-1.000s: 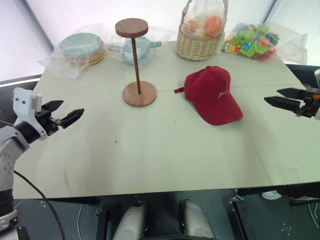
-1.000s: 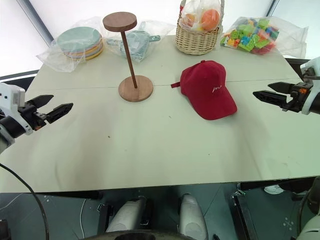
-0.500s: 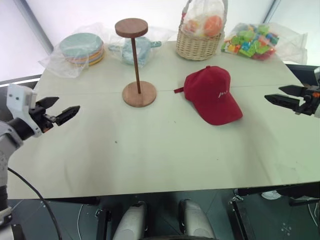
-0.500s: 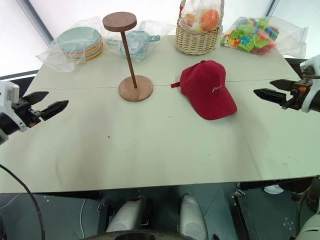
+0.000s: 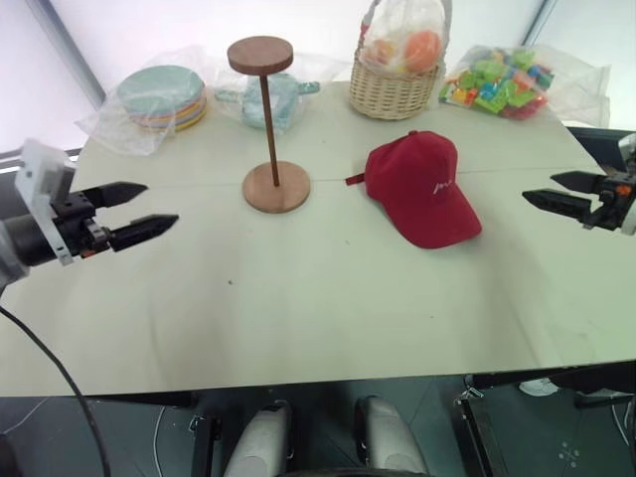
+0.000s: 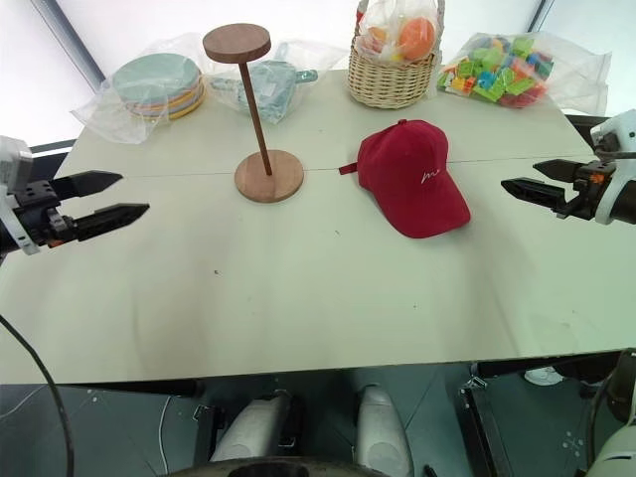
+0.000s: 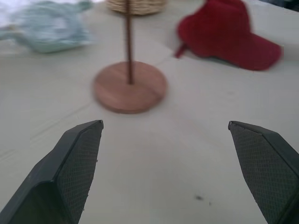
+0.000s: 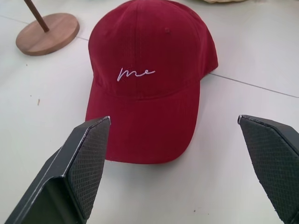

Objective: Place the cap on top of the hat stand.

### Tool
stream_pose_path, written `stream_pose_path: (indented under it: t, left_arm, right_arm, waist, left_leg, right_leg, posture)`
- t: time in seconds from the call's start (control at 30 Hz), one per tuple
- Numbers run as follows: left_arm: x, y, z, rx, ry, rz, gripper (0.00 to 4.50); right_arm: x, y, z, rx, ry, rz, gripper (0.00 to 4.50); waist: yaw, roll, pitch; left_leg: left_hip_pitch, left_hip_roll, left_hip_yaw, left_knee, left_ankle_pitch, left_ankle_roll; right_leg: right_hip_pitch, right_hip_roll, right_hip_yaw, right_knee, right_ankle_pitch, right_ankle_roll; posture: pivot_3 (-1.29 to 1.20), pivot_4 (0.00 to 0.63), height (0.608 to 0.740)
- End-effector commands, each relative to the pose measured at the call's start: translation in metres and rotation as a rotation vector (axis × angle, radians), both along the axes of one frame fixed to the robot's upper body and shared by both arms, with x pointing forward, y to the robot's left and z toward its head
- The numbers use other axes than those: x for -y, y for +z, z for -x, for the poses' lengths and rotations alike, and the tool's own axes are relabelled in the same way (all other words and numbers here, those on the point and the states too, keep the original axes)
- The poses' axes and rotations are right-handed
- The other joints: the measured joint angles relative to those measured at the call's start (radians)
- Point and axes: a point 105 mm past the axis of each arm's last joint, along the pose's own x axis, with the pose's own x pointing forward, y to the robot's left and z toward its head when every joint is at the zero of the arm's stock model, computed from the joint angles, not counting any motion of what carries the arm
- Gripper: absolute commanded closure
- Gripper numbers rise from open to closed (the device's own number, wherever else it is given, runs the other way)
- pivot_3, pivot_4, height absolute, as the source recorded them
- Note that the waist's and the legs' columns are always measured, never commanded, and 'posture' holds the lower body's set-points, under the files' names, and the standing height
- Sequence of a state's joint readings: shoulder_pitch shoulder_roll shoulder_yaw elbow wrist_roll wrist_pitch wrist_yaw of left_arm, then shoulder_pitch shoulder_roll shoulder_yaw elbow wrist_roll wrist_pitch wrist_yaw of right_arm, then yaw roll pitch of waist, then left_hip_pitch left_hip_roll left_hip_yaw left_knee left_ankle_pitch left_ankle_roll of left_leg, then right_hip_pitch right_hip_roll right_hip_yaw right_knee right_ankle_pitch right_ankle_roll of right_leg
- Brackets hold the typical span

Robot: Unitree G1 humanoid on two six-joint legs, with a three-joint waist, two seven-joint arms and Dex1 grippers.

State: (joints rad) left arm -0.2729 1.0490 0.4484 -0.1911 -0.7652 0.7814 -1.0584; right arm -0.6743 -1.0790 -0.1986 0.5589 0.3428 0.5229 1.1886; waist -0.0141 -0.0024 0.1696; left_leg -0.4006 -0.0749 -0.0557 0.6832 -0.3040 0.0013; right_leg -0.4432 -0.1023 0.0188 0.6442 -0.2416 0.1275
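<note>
The dark red cap [image 5: 423,188] lies flat on the pale table [image 5: 318,298], right of centre, its brim toward the front right and white cursive lettering on its front [image 8: 134,73]. The wooden hat stand [image 5: 271,126] stands upright left of the cap, its disc top bare. My right gripper [image 5: 545,189] hovers open near the table's right edge, pointing at the cap with a gap between them. Over the left edge my left gripper [image 5: 159,205] is open, aimed toward the stand's round base [image 7: 130,87]. Neither holds anything.
Along the far edge sit bagged plates [image 5: 162,97], a bagged teal pot [image 5: 266,95], a wicker basket with bagged fruit [image 5: 399,62] and a bag of coloured blocks [image 5: 502,79]. Wide bare tabletop lies in front of the cap and stand.
My left gripper has risen and swung right, now pointing more toward the stand, its fingers still as far apart. The right gripper, cap and stand have stayed put.
</note>
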Motion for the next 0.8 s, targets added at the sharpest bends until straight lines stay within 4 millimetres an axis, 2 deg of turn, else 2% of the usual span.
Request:
stream_pose_path:
  t: [0.03, 0.1, 0.13, 0.2, 0.23, 0.27, 0.5, 0.63, 0.8]
  left_arm:
    - [0.009, 0.015, 0.003, 0.032, -0.063, -0.025, 0.00]
    - [0.010, 0.018, 0.001, 0.036, -0.071, -0.023, 0.00]
    - [0.010, 0.017, -0.001, 0.033, -0.073, -0.024, 0.00]
    - [0.009, 0.011, -0.006, 0.019, -0.073, -0.028, 0.00]
    - [0.009, 0.008, -0.007, 0.012, -0.075, -0.029, 0.00]
    - [0.009, 0.006, -0.009, 0.009, -0.076, -0.030, 0.00]
    - [0.015, -0.006, -0.011, -0.004, -0.091, -0.016, 0.00]
    - [0.018, -0.015, -0.007, -0.011, -0.091, -0.005, 0.00]
    - [0.022, -0.019, -0.002, -0.008, -0.084, 0.011, 0.00]
  right_arm:
    - [-0.009, 0.012, -0.003, 0.101, 0.057, 0.230, 0.02]
    - [-0.020, 0.022, -0.009, 0.211, 0.095, 0.345, 0.02]
    - [-0.023, 0.019, -0.009, 0.260, 0.136, 0.504, 0.02]
    - [-0.020, 0.001, -0.006, 0.315, 0.271, 0.925, 0.02]
    - [-0.019, -0.008, -0.005, 0.345, 0.348, 1.074, 0.02]
    - [-0.018, -0.013, -0.004, 0.367, 0.395, 1.150, 0.02]
    - [-0.018, -0.023, -0.003, 0.552, 0.579, 1.360, 0.02]
    - [-0.029, -0.035, 0.000, 0.639, 0.688, 1.382, 0.02]
    - [-0.038, -0.048, -0.009, 0.662, 0.725, 1.394, 0.02]
  waist:
    - [0.000, 0.000, 0.000]
    - [-0.001, 0.001, 0.001]
    - [-0.002, 0.001, 0.001]
    - [-0.002, 0.002, 0.001]
    - [-0.001, 0.002, 0.001]
    - [-0.001, 0.002, 0.001]
    - [-0.007, 0.002, 0.001]
    - [-0.008, 0.002, 0.001]
    - [-0.008, 0.002, 0.001]
  left_leg:
    - [0.000, 0.000, 0.000, 0.000, 0.000, 0.000]
    - [0.000, 0.000, 0.001, 0.000, 0.000, 0.000]
    - [0.000, 0.000, 0.001, 0.000, 0.000, 0.000]
    - [0.001, 0.000, 0.002, 0.000, 0.000, 0.000]
    - [0.001, 0.000, 0.002, 0.000, 0.000, 0.000]
    - [0.001, -0.001, 0.002, -0.001, 0.000, 0.000]
    - [0.003, 0.000, 0.004, -0.001, 0.000, 0.000]
    - [0.003, 0.001, 0.004, -0.001, 0.000, -0.001]
    - [0.004, 0.001, 0.005, -0.001, 0.001, -0.001]
  right_leg:
    - [0.000, 0.000, 0.000, 0.000, 0.000, 0.000]
    - [0.000, 0.001, 0.000, 0.000, 0.000, 0.000]
    - [0.000, 0.001, 0.000, 0.001, 0.000, 0.000]
    - [-0.001, 0.002, 0.000, 0.001, 0.000, 0.000]
    - [-0.001, 0.002, 0.000, 0.001, 0.000, 0.000]
    - [-0.001, 0.002, 0.000, 0.001, 0.000, 0.000]
    - [0.000, 0.004, 0.002, 0.001, 0.000, 0.000]
    - [-0.001, 0.004, 0.003, 0.001, 0.000, 0.000]
    - [0.000, 0.004, 0.004, 0.001, 0.000, 0.000]
  posture:
    - [0.00, 0.150, 0.740]
    - [0.00, 0.150, 0.740]
    - [0.00, 0.150, 0.740]
    - [0.00, 0.150, 0.740]
    - [0.00, 0.150, 0.740]
    - [0.00, 0.150, 0.740]
    - [0.00, 0.150, 0.740]
    - [0.00, 0.150, 0.740]
    - [0.00, 0.150, 0.740]
